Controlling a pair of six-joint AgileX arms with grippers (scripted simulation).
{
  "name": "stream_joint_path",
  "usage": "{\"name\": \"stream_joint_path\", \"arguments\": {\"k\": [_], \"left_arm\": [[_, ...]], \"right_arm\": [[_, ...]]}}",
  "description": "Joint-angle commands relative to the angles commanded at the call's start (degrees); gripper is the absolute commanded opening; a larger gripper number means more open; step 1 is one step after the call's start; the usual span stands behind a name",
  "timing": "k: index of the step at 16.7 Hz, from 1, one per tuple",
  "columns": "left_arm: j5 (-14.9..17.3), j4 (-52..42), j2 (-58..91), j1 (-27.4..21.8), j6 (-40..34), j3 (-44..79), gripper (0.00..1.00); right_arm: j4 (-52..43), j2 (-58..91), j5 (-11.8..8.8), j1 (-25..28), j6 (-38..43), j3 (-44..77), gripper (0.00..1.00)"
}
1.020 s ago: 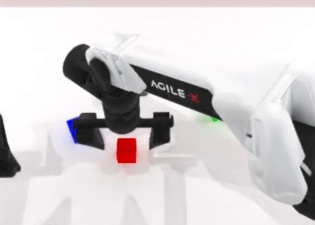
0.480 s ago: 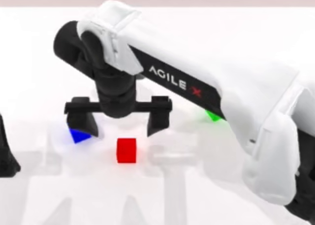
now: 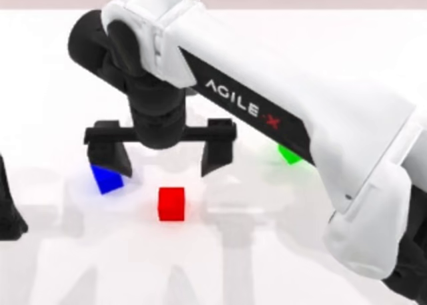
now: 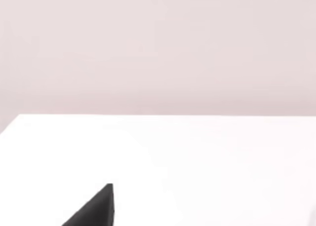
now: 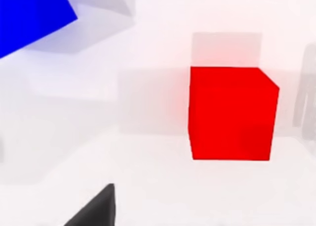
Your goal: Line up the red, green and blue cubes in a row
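Risen right hand (image 3: 165, 159) (red cube (image 3: 171, 203) below)

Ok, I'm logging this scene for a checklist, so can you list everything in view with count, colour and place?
Small solid red cube: one, bright red, on the table near the middle, apart from the other cubes.
Small solid blue cube: one, bright blue, left of the red cube, partly hidden under a black finger.
Small solid green cube: one, bright green, right of the red cube, partly hidden by the white arm.
Table: one, white, under everything.
Right end effector: one, black, open, raised above the table between the blue and red cubes, holding nothing.
Left arm: one, black, parked at the table's left edge.
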Motion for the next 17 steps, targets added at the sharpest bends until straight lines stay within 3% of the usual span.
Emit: {"name": "stream_joint_path", "arguments": {"k": [3, 6, 14, 17], "left_arm": [[0.0, 0.0, 0.0, 0.0, 0.0, 0.0, 1.0], [0.0, 0.0, 0.0, 0.0, 0.0, 0.0, 1.0], [0.0, 0.0, 0.0, 0.0, 0.0, 0.0, 1.0], [0.0, 0.0, 0.0, 0.0, 0.0, 0.0, 1.0]], "right_arm": [[0.8, -0.8, 0.0, -1.0, -2.1, -1.4, 1.0], [3.2, -3.2, -0.2, -4.5, -9.1, -6.2, 1.0], [12.6, -12.5, -1.3, -18.7, -41.1, -27.5, 1.0], [15.8, -15.7, -1.5, -22.9, -49.5, -33.5, 1.0]]}}
